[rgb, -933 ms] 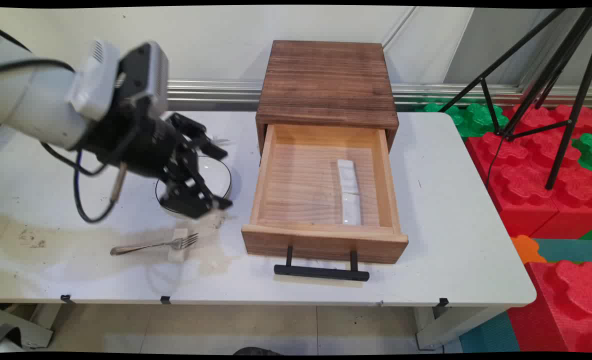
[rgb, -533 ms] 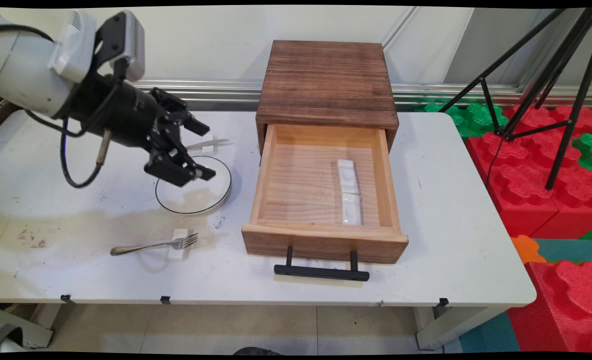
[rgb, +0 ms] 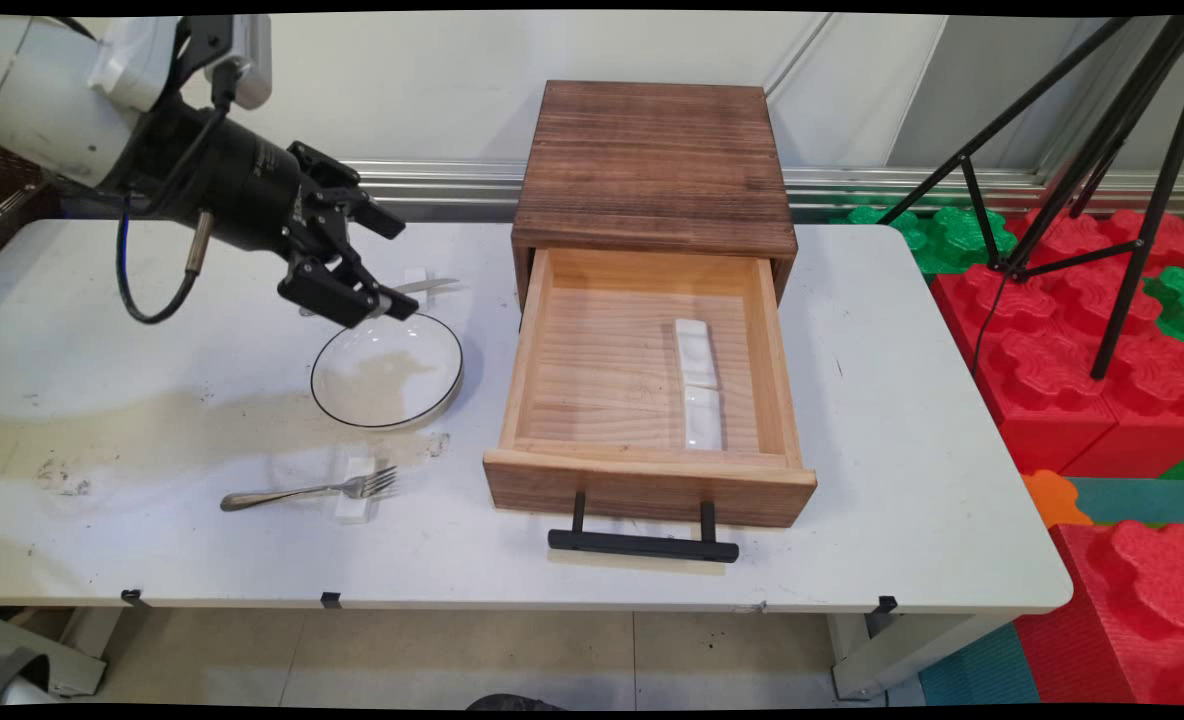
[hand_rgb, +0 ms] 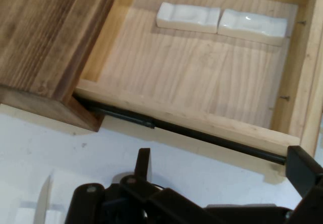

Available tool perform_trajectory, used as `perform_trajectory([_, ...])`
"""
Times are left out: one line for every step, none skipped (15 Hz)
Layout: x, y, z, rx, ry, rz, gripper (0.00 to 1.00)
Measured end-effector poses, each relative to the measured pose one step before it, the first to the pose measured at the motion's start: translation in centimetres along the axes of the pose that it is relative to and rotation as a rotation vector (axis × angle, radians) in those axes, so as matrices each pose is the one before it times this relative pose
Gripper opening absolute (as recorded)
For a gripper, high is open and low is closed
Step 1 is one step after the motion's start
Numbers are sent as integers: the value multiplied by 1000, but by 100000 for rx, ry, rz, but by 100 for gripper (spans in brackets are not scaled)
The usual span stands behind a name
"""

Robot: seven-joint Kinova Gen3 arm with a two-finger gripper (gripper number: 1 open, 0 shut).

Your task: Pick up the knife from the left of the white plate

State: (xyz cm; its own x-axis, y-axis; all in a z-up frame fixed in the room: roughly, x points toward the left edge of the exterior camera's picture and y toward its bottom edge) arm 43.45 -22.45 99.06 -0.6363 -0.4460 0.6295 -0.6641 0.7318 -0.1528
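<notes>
— Where are you?
— My jaws (rgb: 377, 262) stand apart and hold nothing, above the far rim of the glass plate (rgb: 388, 372) on the worktop (rgb: 902, 420), near the knife (rgb: 422, 287).
— And ahead?
— The open wooden drawer (hand_rgb: 202, 123) with two white rests (hand_rgb: 221, 21).

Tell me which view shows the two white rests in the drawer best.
The hand view: the two white rests lie end to end, large and sharp on the open drawer's floor, their dished tops plain. The main view shows the same pair smaller, toward the drawer's right side, unobstructed.
</notes>
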Motion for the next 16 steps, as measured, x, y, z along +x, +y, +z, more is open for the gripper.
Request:
perform_trajectory([-14,-338,32,155,94,-434,100])
perform_trajectory([-36,-368,27,276,57,-579,100])
perform_trajectory([-15,-311,40,224,21,-491,100])
perform_trajectory([8,-344,57,267,51,-615,100])
perform_trajectory([-18,-345,71,384,-341,-920,100])
perform_trajectory([-36,-311,74,384,-482,-899,100])
perform_trajectory([-29,-225,65,318,-493,-600,100])
perform_trajectory([4,-339,130,532,-655,-763,100])
perform_trajectory([75,-424,194,796,-604,-810,100])
perform_trajectory([74,-452,235,901,-679,-970,100])
perform_trajectory([50,-248,149,511,-379,-516,100])
perform_trajectory([68,-396,274,692,-755,-743,100])
perform_trajectory([28,-389,285,601,-924,-700,100])
perform_trajectory([-15,-464,375,605,-1289,-705,100])
perform_trajectory([-43,-459,414,684,-1333,-775,100])
perform_trajectory([-31,-254,240,365,-747,-450,100])
